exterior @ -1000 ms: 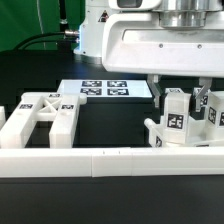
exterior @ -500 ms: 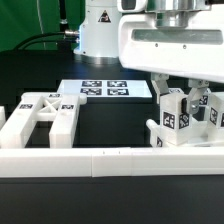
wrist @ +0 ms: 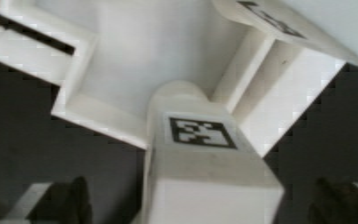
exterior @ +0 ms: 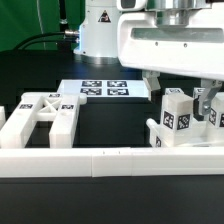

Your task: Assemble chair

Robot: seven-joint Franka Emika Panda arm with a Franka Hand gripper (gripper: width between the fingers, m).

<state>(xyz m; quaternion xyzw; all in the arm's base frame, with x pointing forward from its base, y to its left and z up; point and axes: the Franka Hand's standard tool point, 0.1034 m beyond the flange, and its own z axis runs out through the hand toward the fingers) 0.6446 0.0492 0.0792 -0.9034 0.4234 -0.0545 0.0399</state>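
Running along the worktop's (exterior: 110, 125) near edge, the long rail (exterior: 100, 160) likely braces the chair parts: cross-braced frame (exterior: 40, 115) on the exterior view's left, upright legs (exterior: 177, 115) on its right. The hand (exterior: 180, 97) straddles one leg, jaws wide, gripping nothing. The marker board (exterior: 105, 88) lies behind.

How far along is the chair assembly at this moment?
Early stage. Looks done: two small white square plastic legs with black tags stand upright at the exterior view's right; whether they are seated is unclear. In hand: nothing; the pincer is open, straddling one leg. Left: the white cross-braced plastic frame lies apart beside the long low white rail, unjoined.
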